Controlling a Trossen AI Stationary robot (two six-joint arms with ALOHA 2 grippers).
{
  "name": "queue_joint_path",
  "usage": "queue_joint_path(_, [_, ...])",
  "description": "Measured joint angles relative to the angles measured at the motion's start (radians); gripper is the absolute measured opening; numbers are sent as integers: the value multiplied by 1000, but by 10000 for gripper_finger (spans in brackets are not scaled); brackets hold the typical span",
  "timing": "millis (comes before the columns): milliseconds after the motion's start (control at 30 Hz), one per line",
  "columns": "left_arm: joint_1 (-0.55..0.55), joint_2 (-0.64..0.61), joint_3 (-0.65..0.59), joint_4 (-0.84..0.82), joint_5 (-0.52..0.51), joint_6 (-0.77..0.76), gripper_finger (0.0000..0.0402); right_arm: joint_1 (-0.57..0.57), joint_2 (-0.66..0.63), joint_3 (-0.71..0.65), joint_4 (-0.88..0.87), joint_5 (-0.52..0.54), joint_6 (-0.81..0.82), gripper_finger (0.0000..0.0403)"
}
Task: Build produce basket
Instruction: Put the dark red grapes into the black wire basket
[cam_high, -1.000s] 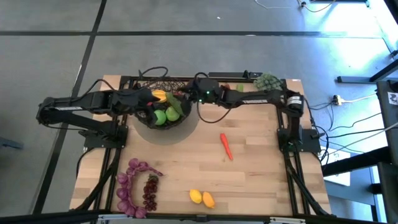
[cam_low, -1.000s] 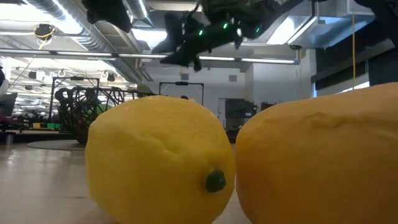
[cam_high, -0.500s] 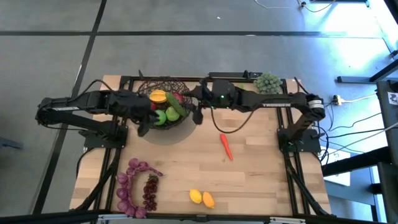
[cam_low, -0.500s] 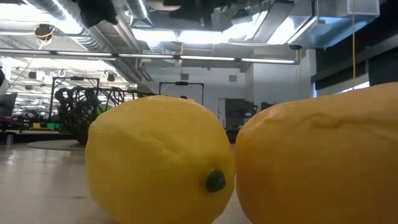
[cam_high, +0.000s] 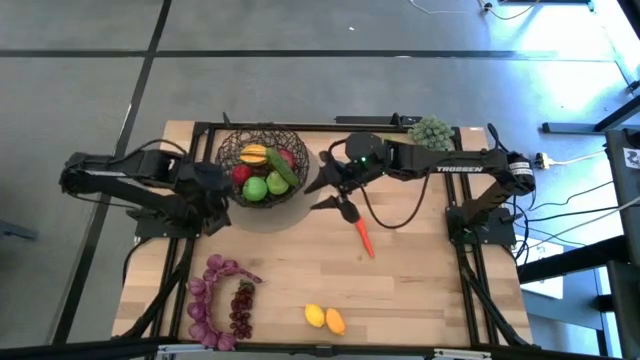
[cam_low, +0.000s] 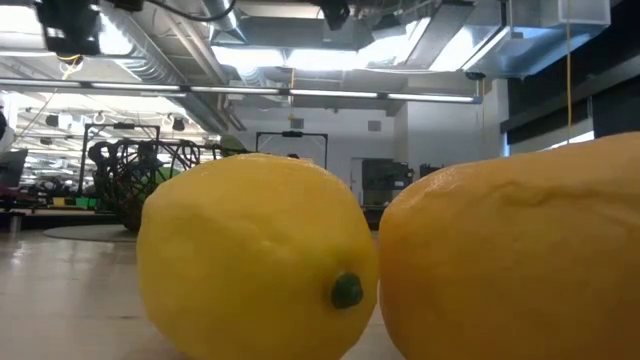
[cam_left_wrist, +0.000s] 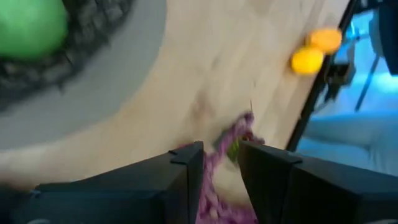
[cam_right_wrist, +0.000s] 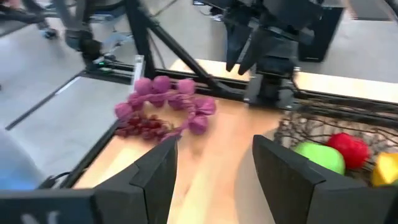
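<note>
The dark wire basket (cam_high: 262, 165) stands on a grey round mat at the table's far side. It holds green apples, a red fruit, a yellow-orange fruit and a green cucumber. My left gripper (cam_high: 218, 215) is open by a narrow gap and empty, just near-left of the basket, and looks toward the purple grapes (cam_left_wrist: 217, 162). My right gripper (cam_high: 332, 197) is half open and empty, right of the basket and just far-left of the orange carrot (cam_high: 363, 235). The grapes (cam_high: 220, 300), a lemon (cam_high: 315, 316) and an orange-yellow fruit (cam_high: 334, 321) lie near the table's near edge.
A pale-green bushy clump (cam_high: 430, 130) sits at the far right corner. Black frame rails run along the table's left, right and far edges. The lemon (cam_low: 250, 255) and the orange-yellow fruit (cam_low: 510, 250) fill the low view. Bare wood lies between the carrot and the grapes.
My left gripper has drawn back out of the basket, toward the table's near left. My right gripper has left the basket's right rim and gone toward the near right, closer to the carrot. The fruits in the basket have stayed where they were.
</note>
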Motion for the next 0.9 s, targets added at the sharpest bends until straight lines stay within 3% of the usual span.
queue_joint_path(133, [-103,39,-1,1,-6,-65,92,-1,0,0,0,-16,0,204])
queue_joint_path(433, [-363,148,-1,27,-53,-47,92,-2,0,0,1,-16,0,204])
queue_joint_path(700, [-581,181,-1,136,-155,-70,92,-2,0,0,1,-16,1,204])
queue_joint_path(900, [-738,224,-1,270,-254,-193,92,-2,0,0,1,-16,0,204])
